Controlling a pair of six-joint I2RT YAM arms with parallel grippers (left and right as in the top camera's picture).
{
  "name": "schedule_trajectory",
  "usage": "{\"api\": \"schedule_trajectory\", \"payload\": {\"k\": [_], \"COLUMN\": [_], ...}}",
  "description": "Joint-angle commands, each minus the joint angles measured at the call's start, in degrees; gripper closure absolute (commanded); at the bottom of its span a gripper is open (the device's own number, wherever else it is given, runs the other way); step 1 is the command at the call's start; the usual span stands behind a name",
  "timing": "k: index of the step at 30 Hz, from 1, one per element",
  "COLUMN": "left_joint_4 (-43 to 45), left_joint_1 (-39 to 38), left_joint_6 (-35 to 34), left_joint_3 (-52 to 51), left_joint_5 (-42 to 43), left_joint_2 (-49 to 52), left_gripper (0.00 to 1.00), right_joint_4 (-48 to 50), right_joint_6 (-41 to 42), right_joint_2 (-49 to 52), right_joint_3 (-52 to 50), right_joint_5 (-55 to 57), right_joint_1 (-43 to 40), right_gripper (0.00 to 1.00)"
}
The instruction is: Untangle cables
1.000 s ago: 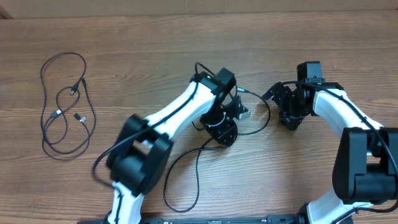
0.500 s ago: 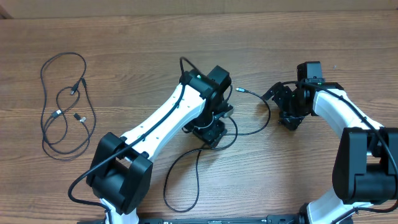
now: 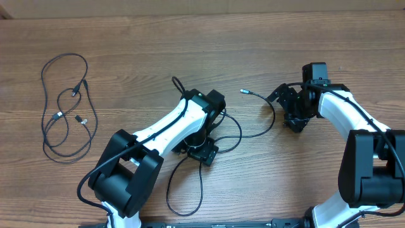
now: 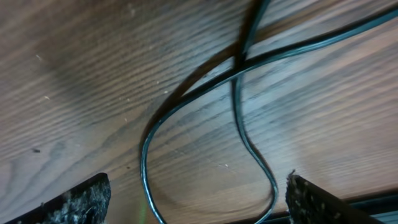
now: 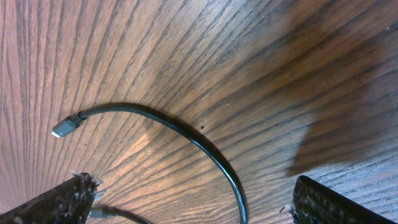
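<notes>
now left gripper and right gripper gape empty
left arm covers the middle cable; coiled cables lie left.

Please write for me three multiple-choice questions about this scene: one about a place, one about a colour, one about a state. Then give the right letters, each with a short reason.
1. In the overhead view, where on the table does the looped cable bundle lie?
A. far left
B. centre
C. far right

2. What colour is the cable in the right wrist view?
A. white
B. red
C. black

3. How is the left gripper?
A. shut on a cable
B. open, holding nothing
C. shut, empty

Answers: 1 A, the bundle lies near the table's left edge. 2 C, the strand is black up to its silvery tip. 3 B, its jaws stand wide apart with nothing pinched.
</notes>
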Motion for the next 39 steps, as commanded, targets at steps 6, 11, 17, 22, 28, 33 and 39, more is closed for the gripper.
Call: {"api": "schedule_trajectory", "payload": {"k": [6,11,17,22,28,33,39], "left_joint_4": [10.34,16.04,22.1,23.85,26.69,27.06,27.08], "left_joint_1": [0.96,0.96,0.94,0.85,-1.62,-4.17,-6.43], "left_joint_6": [-3.1,-2.38,2.62,6.29,13.79,17.7,20.11], "left_joint_3": [-7.8,-9.55,-9.55,-9.55,-11.45,-12.35,-12.37], "left_joint_5": [0.98,2.54,2.69,2.67,2.36,2.03,1.75], "left_joint_2": [0.59,0.59,0.59,0.59,0.59,0.59,0.61], "left_gripper": [0.17,0.2,0.21,0.24,0.29,0.46,0.61], "right_joint_4": [0.09,0.11,0.09,0.07,0.09,0.07,0.09], "right_joint_6": [-0.07,-0.07,-0.07,-0.07,-0.07,-0.07,-0.07], "right_joint_2": [0.11,0.11,0.11,0.11,0.11,0.11,0.11], "right_joint_3": [-0.39,-0.39,-0.39,-0.39,-0.39,-0.39,-0.39], "right_joint_5": [-0.31,-0.31,-0.31,-0.31,-0.31,-0.31,-0.31], "right_joint_1": [0.09,0.09,0.09,0.09,0.09,0.09,0.09], "right_gripper": [0.0,0.0,0.0,0.0,0.0,0.0,0.0]}}
